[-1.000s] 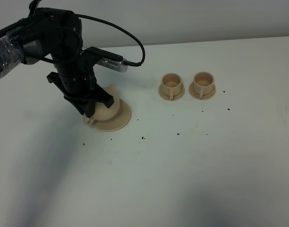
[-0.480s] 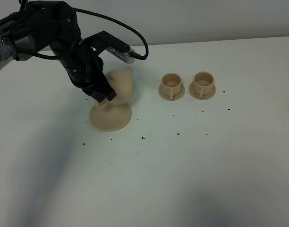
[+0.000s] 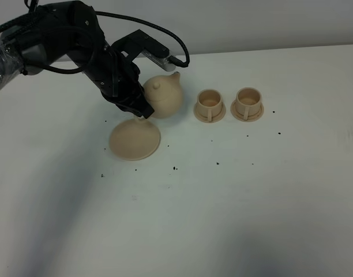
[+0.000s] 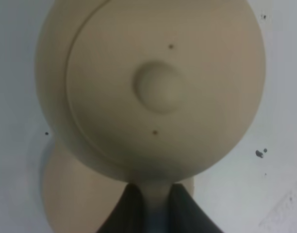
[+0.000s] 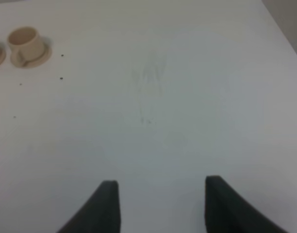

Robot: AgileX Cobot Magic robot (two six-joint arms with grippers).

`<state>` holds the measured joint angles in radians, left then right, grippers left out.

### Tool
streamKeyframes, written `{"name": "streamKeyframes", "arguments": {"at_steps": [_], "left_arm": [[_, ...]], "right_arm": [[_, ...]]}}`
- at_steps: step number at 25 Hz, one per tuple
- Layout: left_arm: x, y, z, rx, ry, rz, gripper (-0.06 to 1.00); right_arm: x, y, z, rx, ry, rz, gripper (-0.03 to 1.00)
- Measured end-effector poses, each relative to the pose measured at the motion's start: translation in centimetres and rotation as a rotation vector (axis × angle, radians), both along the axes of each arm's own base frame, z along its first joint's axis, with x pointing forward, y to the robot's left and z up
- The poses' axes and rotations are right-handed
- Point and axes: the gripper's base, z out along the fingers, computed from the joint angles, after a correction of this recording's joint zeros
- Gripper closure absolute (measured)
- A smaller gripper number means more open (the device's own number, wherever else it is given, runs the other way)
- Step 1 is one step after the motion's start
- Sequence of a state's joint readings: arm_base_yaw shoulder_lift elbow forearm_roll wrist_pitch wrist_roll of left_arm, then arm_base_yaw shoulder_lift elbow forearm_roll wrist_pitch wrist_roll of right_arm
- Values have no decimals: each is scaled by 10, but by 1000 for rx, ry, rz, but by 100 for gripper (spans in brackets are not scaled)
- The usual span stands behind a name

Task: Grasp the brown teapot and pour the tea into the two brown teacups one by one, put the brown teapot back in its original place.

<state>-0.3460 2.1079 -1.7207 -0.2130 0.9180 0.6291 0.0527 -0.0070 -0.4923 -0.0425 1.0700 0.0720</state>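
Note:
My left gripper is shut on the loop handle of the brown teapot and holds it in the air, spout toward the two teacups. In the left wrist view the teapot's lid and knob fill the frame, with its handle pinched in the left gripper. The large flat saucer lies bare below and left of the teapot. The two teacups stand on their small saucers to the right. No tea shows. My right gripper is open and empty over bare table, with one teacup far off.
The white table carries several small dark specks in front of the saucer and cups. The left arm's cable arcs above the teapot. The table's back edge meets a grey wall.
My left gripper has lifted the teapot off the large saucer and carried it up and to the right, toward the cups. The saucer is now uncovered. The cups have not moved.

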Motion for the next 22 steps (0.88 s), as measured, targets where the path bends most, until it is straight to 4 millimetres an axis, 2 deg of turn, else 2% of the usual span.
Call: {"name": "streamKeyframes", "arguments": {"at_steps": [10,19,22], "left_arm": [[-3,-27,14,-12,-74,-62,78],[-6,-45,15,-15,-133,-91,78],[-4,-48,10,-15,-151,-92,78]], "right_arm": [[0,0,0,1,0,0,54],[0,0,0,2,0,0,54],[0,0,0,2,0,0,54]]}}
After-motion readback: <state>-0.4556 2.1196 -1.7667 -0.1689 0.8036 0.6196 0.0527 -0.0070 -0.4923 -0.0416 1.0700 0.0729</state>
